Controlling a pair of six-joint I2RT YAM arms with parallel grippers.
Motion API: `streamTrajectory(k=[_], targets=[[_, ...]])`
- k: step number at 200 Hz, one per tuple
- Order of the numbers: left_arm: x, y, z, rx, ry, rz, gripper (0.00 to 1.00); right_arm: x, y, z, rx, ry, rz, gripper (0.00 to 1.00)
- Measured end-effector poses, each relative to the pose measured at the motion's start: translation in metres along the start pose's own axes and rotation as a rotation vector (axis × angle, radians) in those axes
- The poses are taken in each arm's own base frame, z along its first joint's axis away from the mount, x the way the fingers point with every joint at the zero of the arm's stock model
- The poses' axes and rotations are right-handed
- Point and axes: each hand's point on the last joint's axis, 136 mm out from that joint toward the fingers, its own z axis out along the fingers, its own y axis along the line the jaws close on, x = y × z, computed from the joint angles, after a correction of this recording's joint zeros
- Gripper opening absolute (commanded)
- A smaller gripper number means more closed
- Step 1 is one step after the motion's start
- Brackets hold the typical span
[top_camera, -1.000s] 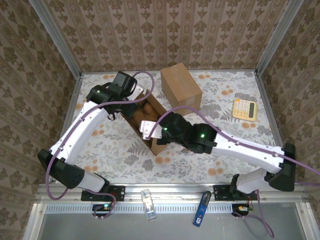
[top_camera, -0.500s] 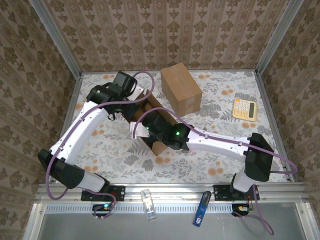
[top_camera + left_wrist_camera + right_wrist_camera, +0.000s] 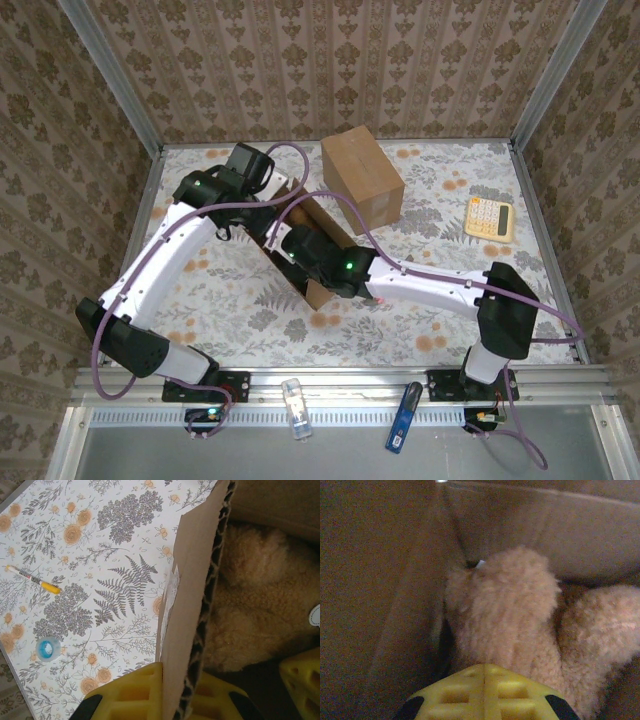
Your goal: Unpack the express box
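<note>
Cardboard express box (image 3: 187, 595) now has the right hand (image 3: 483, 674) pushed deeper inside.

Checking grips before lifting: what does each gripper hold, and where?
The left gripper pinches the box wall at its edge. The right gripper is shut at the plush toy; a grip cannot be told.

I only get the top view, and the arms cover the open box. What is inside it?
Observer: A tan plush lies in the box.
Operator: Does the right gripper hold it?
Observer: The right gripper is shut and points at the plush. I cannot tell whether it touches the fur.
Operator: And the left one?
Observer: The left gripper is shut on the box's flap.
</note>
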Motion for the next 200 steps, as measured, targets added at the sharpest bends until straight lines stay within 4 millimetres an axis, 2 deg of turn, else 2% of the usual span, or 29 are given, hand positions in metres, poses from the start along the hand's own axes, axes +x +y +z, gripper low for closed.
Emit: streamTrajectory(k=[13,41,56,90,144,177,200], targets=[[0.000,0.000,0.000,0.002,0.000,0.000,0.00,0.007,-0.001,0.003,0.017,0.029,0.047,0.04],[0.000,-0.001,0.000,0.006,0.000,0.000,0.00,0.022,-0.003,0.011,0.051,0.115,0.125,0.29],[0.000,-0.001,0.000,0.007,-0.001,0.000,0.00,0.026,-0.004,0.013,0.058,0.147,0.152,0.50],[0.000,-0.003,0.000,0.018,-0.002,0.001,0.00,0.033,-0.011,0.014,0.078,0.209,0.214,0.83],[0.000,-0.003,0.000,0.020,-0.002,-0.001,0.00,0.037,-0.011,0.021,0.083,0.264,0.244,0.89],[0.002,0.003,0.002,0.008,0.009,-0.012,0.00,0.039,-0.010,0.034,0.080,0.283,0.267,0.94],[0.003,0.008,0.004,-0.009,0.017,-0.022,0.00,0.038,-0.009,0.041,0.076,0.291,0.274,0.92]])
